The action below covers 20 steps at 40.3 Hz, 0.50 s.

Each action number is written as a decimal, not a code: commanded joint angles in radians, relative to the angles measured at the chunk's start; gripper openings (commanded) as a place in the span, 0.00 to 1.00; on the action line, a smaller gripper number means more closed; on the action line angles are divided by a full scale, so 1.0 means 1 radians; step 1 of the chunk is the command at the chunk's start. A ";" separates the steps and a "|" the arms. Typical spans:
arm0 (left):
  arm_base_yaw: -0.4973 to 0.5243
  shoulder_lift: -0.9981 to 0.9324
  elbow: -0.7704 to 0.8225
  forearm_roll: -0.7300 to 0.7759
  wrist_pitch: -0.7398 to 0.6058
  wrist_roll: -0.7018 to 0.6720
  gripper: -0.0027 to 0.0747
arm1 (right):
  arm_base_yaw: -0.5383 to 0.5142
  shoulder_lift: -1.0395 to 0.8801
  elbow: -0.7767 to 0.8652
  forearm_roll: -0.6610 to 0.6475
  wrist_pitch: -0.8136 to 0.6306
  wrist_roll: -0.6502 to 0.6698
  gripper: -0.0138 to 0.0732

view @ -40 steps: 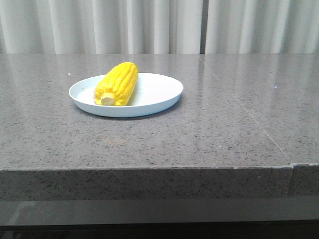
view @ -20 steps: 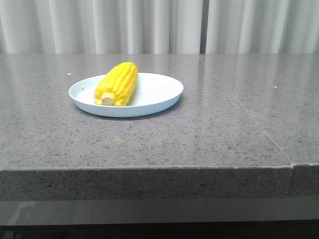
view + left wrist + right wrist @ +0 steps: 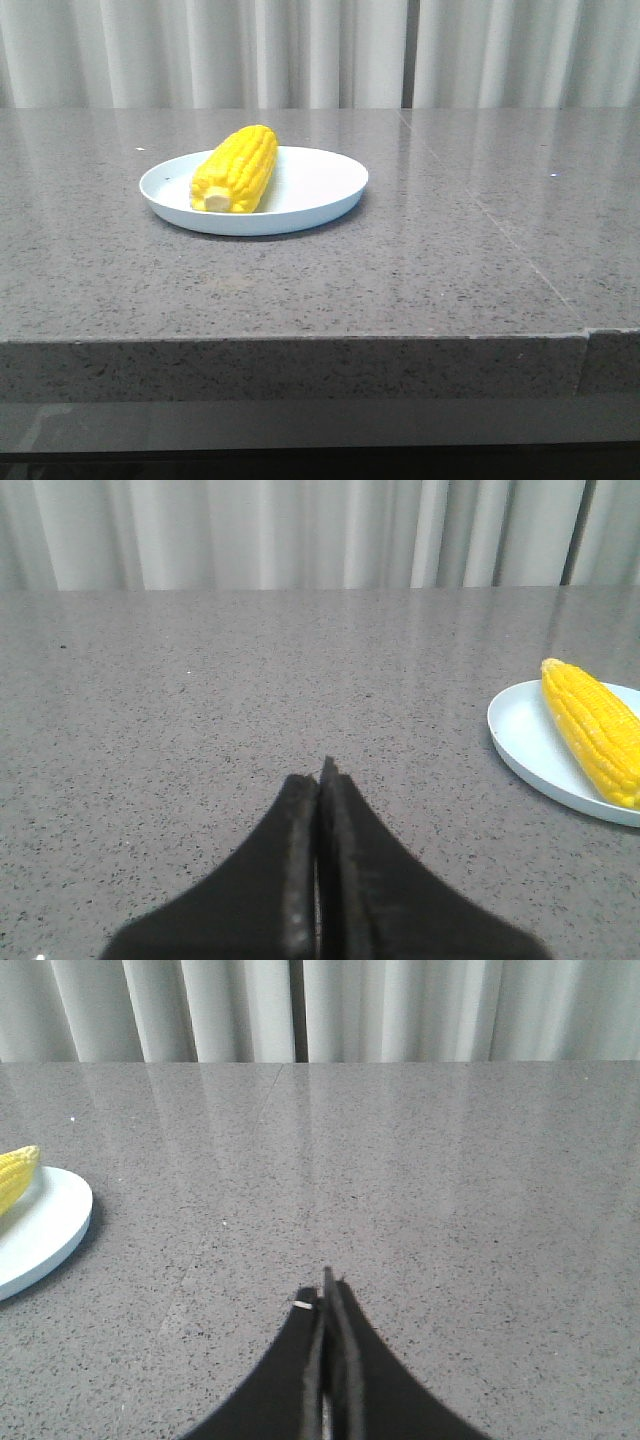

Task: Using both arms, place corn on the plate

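Note:
The yellow corn [image 3: 235,168] lies on the pale blue-white plate [image 3: 320,185] at the table's left middle, its paler cut end toward the camera. Neither arm shows in the front view. In the left wrist view the left gripper [image 3: 321,776] is shut and empty over bare table, with the plate [image 3: 525,742] and corn [image 3: 592,727] off to one side. In the right wrist view the right gripper [image 3: 325,1295] is shut and empty, with the plate's edge [image 3: 62,1225] and the corn's tip [image 3: 17,1176] at the far side of the picture.
The grey speckled stone table [image 3: 420,270] has a seam running back on its right part and a front edge near the camera. Pale curtains [image 3: 320,50] hang behind the table.

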 commanded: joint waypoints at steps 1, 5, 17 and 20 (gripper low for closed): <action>0.002 -0.016 0.002 0.002 -0.111 0.001 0.01 | -0.004 0.008 -0.028 -0.008 -0.076 -0.010 0.05; 0.026 -0.061 0.054 0.000 -0.167 0.001 0.01 | -0.004 0.008 -0.028 -0.008 -0.076 -0.010 0.05; 0.085 -0.162 0.232 -0.005 -0.255 0.001 0.01 | -0.004 0.008 -0.028 -0.008 -0.076 -0.010 0.05; 0.092 -0.164 0.272 -0.005 -0.276 0.001 0.01 | -0.004 0.008 -0.028 -0.008 -0.076 -0.010 0.05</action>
